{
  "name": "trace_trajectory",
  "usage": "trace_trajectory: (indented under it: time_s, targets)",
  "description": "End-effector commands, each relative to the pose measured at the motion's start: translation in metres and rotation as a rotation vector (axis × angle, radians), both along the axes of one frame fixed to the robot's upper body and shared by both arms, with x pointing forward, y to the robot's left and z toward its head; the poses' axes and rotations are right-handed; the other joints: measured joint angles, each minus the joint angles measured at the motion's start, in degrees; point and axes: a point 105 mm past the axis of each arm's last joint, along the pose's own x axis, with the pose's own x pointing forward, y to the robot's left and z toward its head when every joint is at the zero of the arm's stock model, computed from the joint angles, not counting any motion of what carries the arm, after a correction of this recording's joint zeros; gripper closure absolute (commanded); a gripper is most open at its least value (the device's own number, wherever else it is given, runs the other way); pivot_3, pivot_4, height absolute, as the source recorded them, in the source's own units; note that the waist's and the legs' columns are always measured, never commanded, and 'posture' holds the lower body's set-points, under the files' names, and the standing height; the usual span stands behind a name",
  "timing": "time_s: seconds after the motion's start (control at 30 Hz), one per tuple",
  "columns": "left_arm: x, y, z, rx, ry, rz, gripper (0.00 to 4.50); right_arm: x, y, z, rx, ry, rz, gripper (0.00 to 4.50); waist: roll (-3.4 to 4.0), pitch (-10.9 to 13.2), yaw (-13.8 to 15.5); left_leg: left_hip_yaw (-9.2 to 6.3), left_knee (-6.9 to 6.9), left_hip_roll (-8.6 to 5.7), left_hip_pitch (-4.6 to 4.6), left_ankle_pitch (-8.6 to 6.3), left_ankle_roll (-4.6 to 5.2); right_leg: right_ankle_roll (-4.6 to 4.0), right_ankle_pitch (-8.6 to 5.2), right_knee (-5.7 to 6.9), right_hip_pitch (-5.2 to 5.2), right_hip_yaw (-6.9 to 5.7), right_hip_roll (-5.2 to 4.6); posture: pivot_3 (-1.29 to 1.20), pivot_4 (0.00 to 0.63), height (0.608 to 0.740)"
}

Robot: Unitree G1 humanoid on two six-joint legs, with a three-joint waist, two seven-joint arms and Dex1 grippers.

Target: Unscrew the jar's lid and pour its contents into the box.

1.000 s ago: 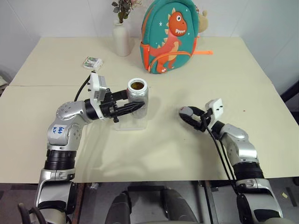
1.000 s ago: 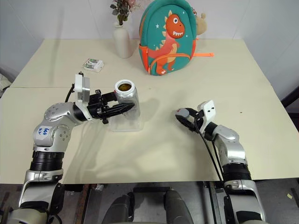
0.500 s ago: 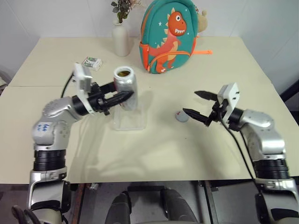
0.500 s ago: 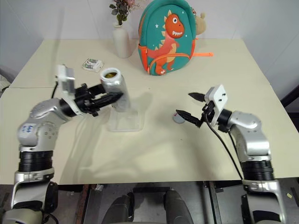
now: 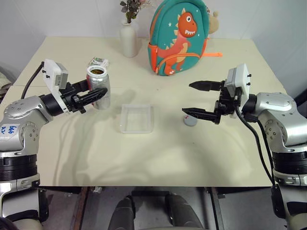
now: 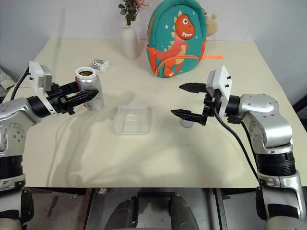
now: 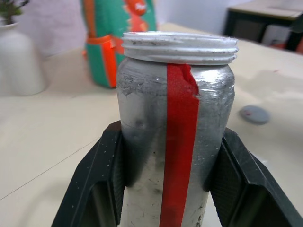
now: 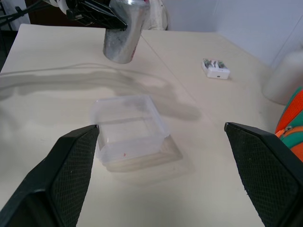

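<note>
My left gripper (image 5: 96,95) is shut on the jar (image 5: 98,86), a shiny silver can with a red stripe (image 7: 179,142). It holds the jar upright above the table, left of the box (image 5: 137,118). The jar's threaded mouth is uncovered, and something brownish, the contents (image 5: 98,72), shows inside. The clear box stands empty mid-table. The grey lid (image 5: 190,120) lies flat on the table right of the box. My right gripper (image 5: 187,98) hangs open above the lid, pointing toward the box, with nothing between its fingers.
At the back of the table stand a white vase (image 5: 128,40) with flowers and a teal dinosaur backpack (image 5: 178,38). A small white-and-green packet (image 5: 98,62) lies just behind the jar. A seam crosses the table (image 5: 158,158) at the left.
My left gripper has carried the jar leftward, from over the box to beside it. My right gripper opened, left the lid on the table and rose above it.
</note>
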Motion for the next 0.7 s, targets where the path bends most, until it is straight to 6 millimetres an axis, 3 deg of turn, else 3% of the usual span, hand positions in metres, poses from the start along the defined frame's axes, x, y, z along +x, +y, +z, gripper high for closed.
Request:
trace_trajectory:
  time_s: [0.03,0.2,0.33,0.5,0.6,0.7]
  targets:
    - [0.000,-0.004,-0.004,0.144,-0.054,0.045,2.41,-0.007,0.008,0.004,0.010,-0.036,0.039,0.04,0.00,0.0,0.0,0.01,0.00,0.00,0.00,0.00,0.00,0.00,0.00,0.01,0.00,0.01,0.01,0.00,0.150,0.740]
    - [0.013,-0.004,-0.001,0.347,-0.185,0.115,2.41,-0.009,0.009,0.001,0.008,-0.033,0.050,0.04,0.00,0.0,0.4,0.02,0.02,0.00,-0.02,0.00,0.00,0.00,0.00,0.02,-0.03,0.01,0.01,0.00,0.150,0.740]
    - [0.027,-0.007,0.006,0.649,-0.377,0.152,2.41,-0.007,0.009,-0.001,0.013,-0.029,0.046,0.04,0.00,0.0,0.4,0.04,0.01,-0.01,-0.01,0.00,0.00,0.00,0.00,0.01,-0.03,0.02,0.01,0.00,0.150,0.740]
    - [0.036,-0.030,0.035,1.034,-0.772,0.166,2.41,-0.005,0.009,-0.002,0.045,-0.026,0.025,0.04,-0.01,0.0,0.5,0.06,0.00,0.00,-0.06,0.00,0.00,0.00,0.00,0.00,-0.05,0.02,0.01,0.00,0.150,0.740]
    - [0.039,-0.044,0.050,1.152,-0.966,0.183,2.41,-0.004,0.010,-0.003,0.070,-0.019,0.011,0.04,-0.01,0.0,0.5,0.09,0.01,-0.01,-0.07,0.00,0.00,0.01,0.01,0.01,-0.06,0.05,0.01,0.00,0.150,0.740]
    - [0.037,-0.065,0.044,1.396,-1.219,0.112,2.41,-0.003,0.011,-0.005,0.092,-0.016,-0.001,0.04,-0.02,0.0,0.4,0.12,0.02,-0.01,-0.07,-0.01,0.02,0.03,0.02,0.01,-0.06,0.10,0.01,0.00,0.150,0.740]
